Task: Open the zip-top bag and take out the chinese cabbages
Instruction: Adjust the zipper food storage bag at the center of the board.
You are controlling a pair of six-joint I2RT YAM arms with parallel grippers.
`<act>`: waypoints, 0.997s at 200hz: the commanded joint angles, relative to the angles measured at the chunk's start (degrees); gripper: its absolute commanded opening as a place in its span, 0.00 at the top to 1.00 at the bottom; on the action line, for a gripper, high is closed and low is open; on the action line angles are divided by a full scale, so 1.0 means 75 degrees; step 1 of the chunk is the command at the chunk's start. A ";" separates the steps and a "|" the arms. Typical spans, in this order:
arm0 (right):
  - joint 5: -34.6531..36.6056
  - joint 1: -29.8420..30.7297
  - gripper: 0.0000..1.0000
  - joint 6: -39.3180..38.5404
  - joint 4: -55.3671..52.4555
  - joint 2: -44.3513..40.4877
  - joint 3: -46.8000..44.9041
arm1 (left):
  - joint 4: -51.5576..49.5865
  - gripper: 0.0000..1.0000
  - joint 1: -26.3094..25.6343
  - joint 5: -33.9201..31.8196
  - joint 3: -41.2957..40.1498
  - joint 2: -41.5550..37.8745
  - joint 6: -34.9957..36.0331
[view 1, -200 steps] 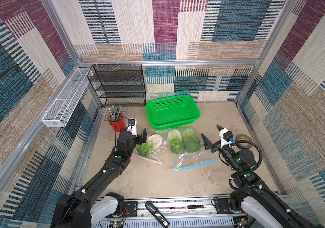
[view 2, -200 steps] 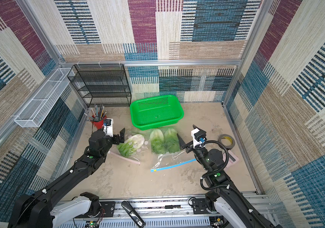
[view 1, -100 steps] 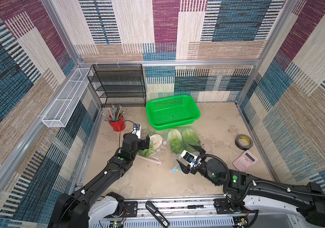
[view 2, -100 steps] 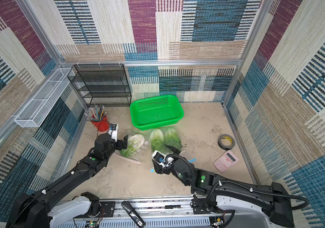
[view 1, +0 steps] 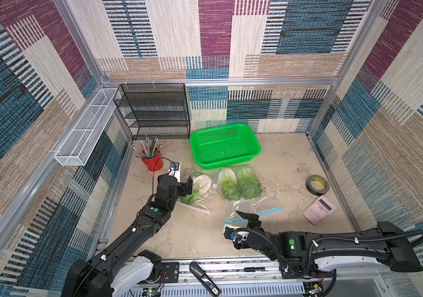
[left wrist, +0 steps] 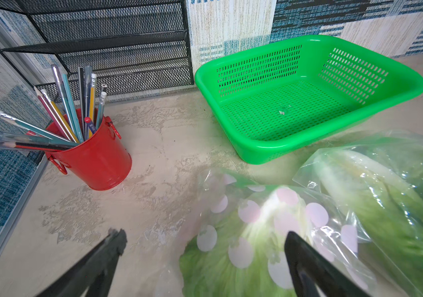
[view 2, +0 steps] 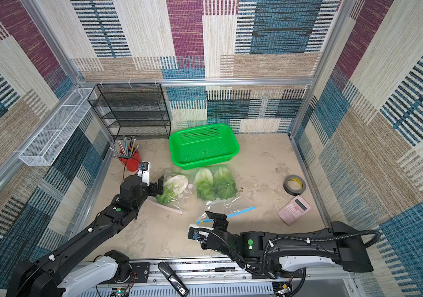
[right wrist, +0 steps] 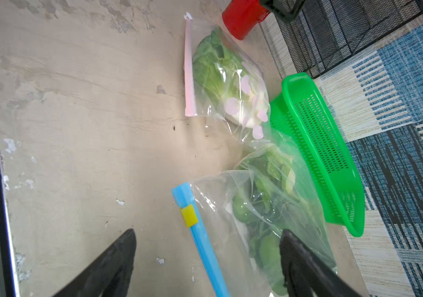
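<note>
Right wrist view: right claw [right wrist: 207, 231] spread wide, blue zip strip [right wrist: 205, 252] between its fingers, nothing pinched. Two cabbages [view 1: 231, 185] sit in that clear bag [right wrist: 308, 205] beside the green basket [view 1: 225, 163]; third cabbage [view 1: 201, 182] is in the dotted bag [view 1: 206, 196], left claw [left wrist: 204, 232] spread over its edge.

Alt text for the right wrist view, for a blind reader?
The open right pincer straddles the blue zip strip of a clear bag holding green cabbages on a beige table. Beyond lie a pink-dotted bag with another cabbage, a green basket and a red cup.
</note>
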 commanded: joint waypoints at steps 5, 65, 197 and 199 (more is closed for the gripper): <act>0.0140 0.0022 0.21 -0.0218 0.0561 0.0068 -0.0244 | -0.0114 0.01 0.0000 -0.0068 -0.0058 -0.0066 -0.0191; 0.0691 0.0004 0.28 -0.0595 0.0950 0.0774 -0.0505 | -0.0121 0.01 0.0006 0.0103 -0.0044 -0.0114 -0.0319; 0.1008 -0.0738 0.57 -0.2066 0.2821 0.1734 -0.0427 | -0.0809 0.01 0.0009 0.0241 0.0046 -0.0614 -0.0575; 0.0995 -0.0760 0.58 -0.2067 0.2827 0.1738 -0.0418 | -0.0831 0.01 0.0001 0.0245 0.0059 -0.0609 -0.0577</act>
